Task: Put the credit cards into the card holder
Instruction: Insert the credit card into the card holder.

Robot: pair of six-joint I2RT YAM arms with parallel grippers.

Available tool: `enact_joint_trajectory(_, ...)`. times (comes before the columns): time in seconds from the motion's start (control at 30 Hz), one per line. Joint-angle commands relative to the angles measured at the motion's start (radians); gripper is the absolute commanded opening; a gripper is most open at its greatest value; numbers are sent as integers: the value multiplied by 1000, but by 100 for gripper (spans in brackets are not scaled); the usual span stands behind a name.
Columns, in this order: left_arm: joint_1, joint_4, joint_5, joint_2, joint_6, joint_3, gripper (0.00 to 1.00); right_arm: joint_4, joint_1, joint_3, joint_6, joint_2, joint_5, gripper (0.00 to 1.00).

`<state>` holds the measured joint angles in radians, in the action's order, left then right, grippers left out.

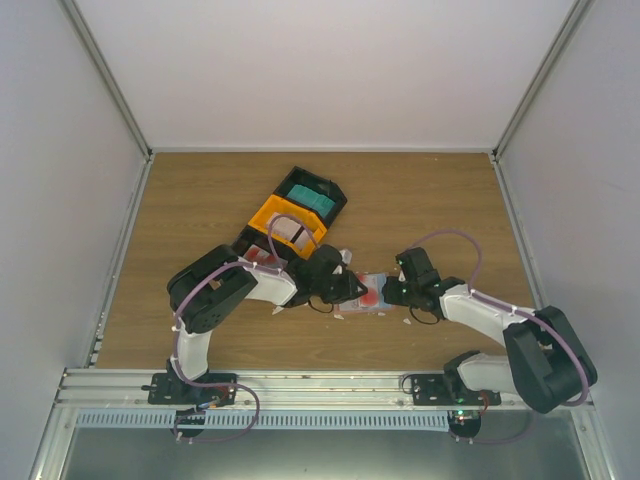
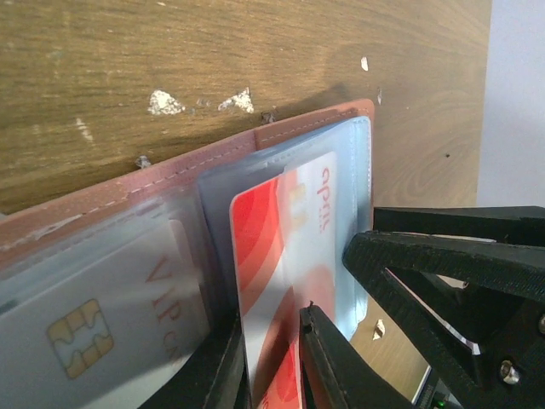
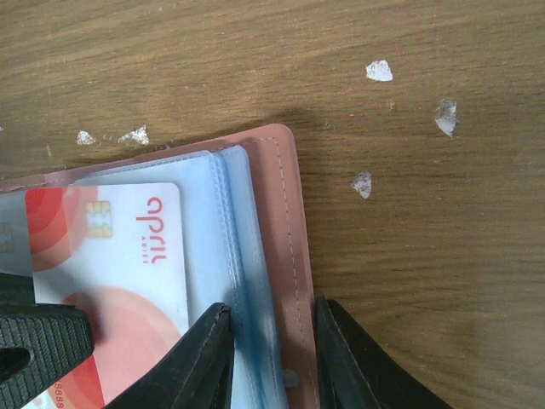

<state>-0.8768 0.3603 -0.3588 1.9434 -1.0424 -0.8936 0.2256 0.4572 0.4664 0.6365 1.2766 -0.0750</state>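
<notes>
Open on the wooden table (image 2: 213, 51), the card holder (image 3: 289, 221) is pinched at its edge by the right gripper (image 3: 272, 311) and has a VIP card (image 2: 128, 315) in one clear sleeve, while the left gripper (image 2: 271, 328), fingers narrowly flanking a red-and-white card (image 2: 281, 247) with the grip unclear, probably must push it fully into another.

Wood-grain desk (image 1: 200, 200) carrying an open salmon card holder (image 1: 372, 292) near its middle, a black-and-orange tray (image 1: 290, 215) behind it, white paper scraps (image 3: 379, 71) scattered nearby
</notes>
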Motion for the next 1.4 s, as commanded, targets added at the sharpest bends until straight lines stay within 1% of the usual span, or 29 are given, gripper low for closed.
enact_joint_trajectory(0.0,-40,-32,-8,29,39,-19,23,45,1,-43,14,12,-30,28)
enact_joint_trajectory(0.27,-44,-129,69,-44,55,4,43,47,0,-46,9,8,-30,28)
enact_joint_trajectory(0.33,-43,-173,91,-60,62,0,45,51,0,-44,8,7,-32,28)
enact_joint_trajectory(0.4,-44,-254,136,-80,73,-20,48,57,0,-45,7,5,-30,28)
enact_joint_trajectory(0.53,-47,-336,173,-95,88,-33,52,58,1,-45,8,9,-33,28)
enact_joint_trajectory(0.67,-47,-389,186,-101,97,-29,55,49,0,-40,4,19,-40,28)
enact_joint_trajectory(0.73,-47,-399,183,-103,101,-25,55,45,0,-37,1,22,-46,28)
enact_joint_trajectory(0.83,-47,-413,189,-108,103,-23,52,46,0,-31,-6,26,-54,28)
enact_joint_trajectory(1.03,-54,-435,186,-83,121,-49,23,39,0,-29,-13,25,-70,32)
enact_joint_trajectory(1.13,-57,-440,179,-66,131,-65,15,33,0,-31,-14,20,-81,33)
enact_joint_trajectory(1.23,-62,-443,173,-52,144,-84,9,30,0,-32,-16,12,-89,33)
enact_joint_trajectory(1.37,-69,-447,162,-35,165,-111,7,25,0,-36,-20,6,-104,33)
